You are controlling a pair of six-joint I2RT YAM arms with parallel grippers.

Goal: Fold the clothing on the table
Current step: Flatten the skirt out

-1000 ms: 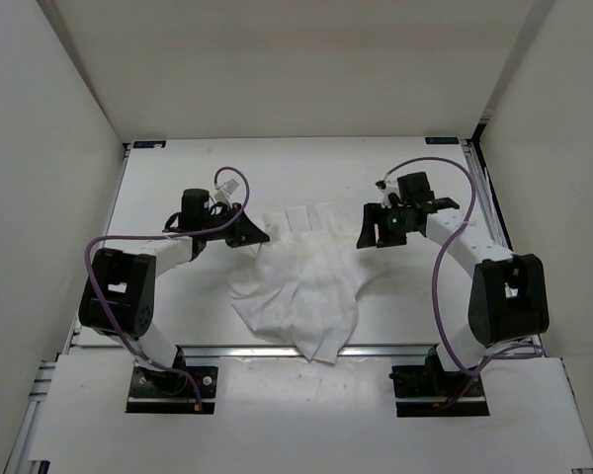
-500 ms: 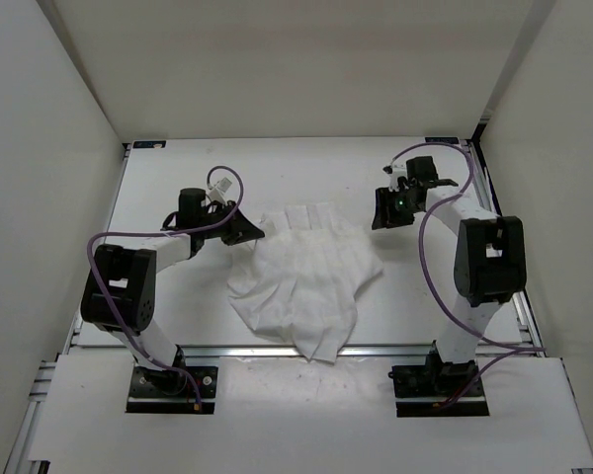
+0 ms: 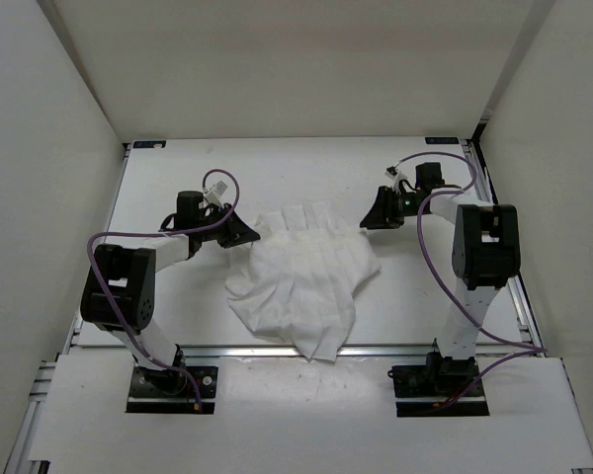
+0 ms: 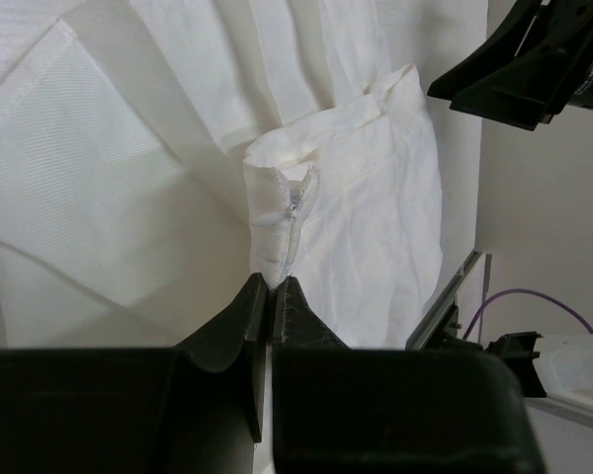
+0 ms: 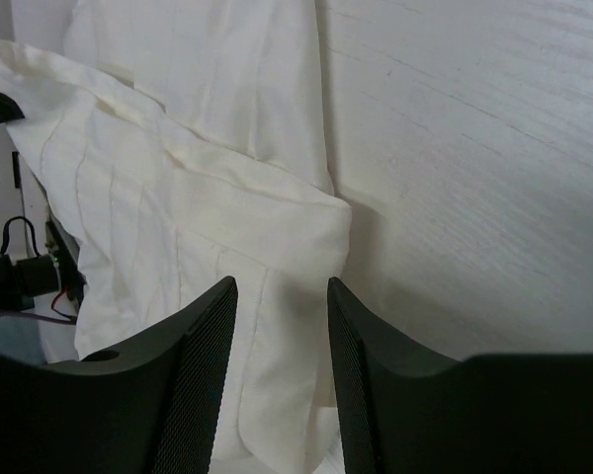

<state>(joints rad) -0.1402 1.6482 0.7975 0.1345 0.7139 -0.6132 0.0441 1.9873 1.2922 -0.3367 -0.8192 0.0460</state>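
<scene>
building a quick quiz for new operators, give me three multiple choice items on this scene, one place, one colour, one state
1. Where does the clothing lie on the table? A far left corner. B around the middle. C hanging off the right edge.
2. What colour is the clothing? A blue. B red. C white.
3. How is the left gripper? A shut on a fold of the clothing. B wide open over bare table. C out of view.
Answers: 1 B, the top view shows it central; 2 C, white in every view; 3 A, the left wrist view shows it pinching a raised fold.
</scene>
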